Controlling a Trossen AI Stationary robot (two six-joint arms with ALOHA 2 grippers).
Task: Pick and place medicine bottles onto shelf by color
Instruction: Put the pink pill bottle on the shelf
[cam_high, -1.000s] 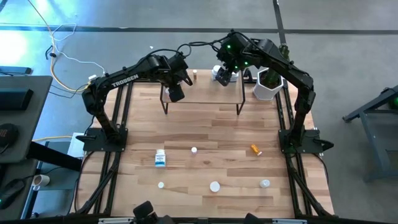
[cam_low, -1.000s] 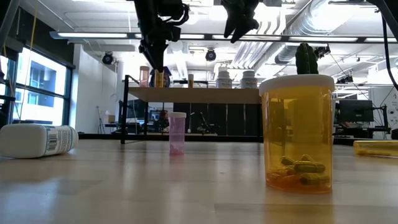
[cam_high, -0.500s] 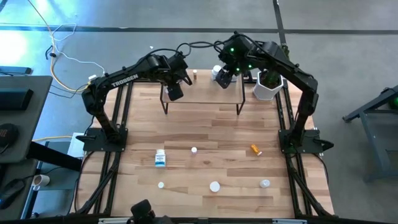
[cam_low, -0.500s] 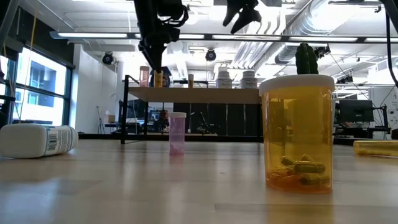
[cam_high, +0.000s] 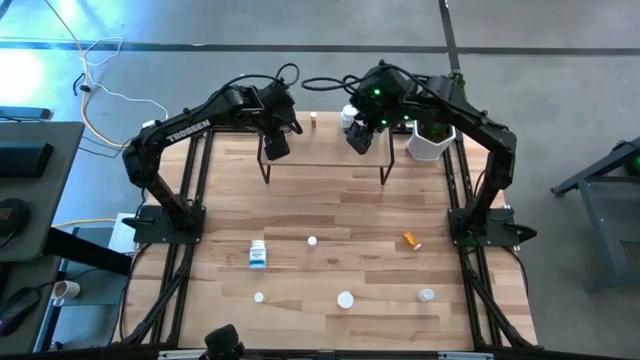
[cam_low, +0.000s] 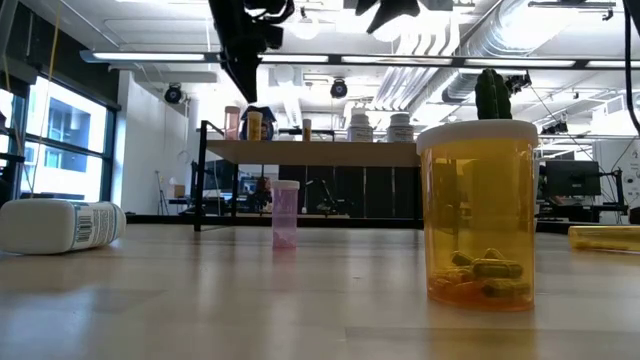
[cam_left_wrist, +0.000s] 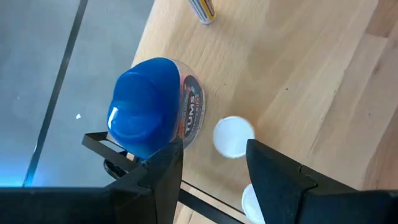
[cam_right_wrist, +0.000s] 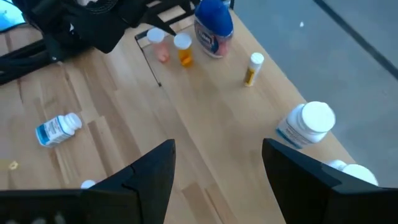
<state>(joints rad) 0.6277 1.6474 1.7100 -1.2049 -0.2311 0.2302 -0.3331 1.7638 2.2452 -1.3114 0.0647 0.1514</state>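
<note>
Both grippers have lifted off the shelf, jaws parted and empty: left gripper, right gripper. Placed bottles stand there; a white blue-labelled bottle waits on the surface.

Desk: pale wood planks, matt with a slight sheen, visible grain. Shelf: light wood top, thin black metal legs. Orange bottle: translucent amber plastic, glossy, white matt cap. Pink vial: translucent plastic. Blue-lidded jar: glossy blue plastic lid, clear wall, printed label. White bottle on its side: matt white plastic, paper label. Both arms: dark matt plastic and metal. Left end effector fingers: matt black. Floor: smooth grey concrete.
</note>
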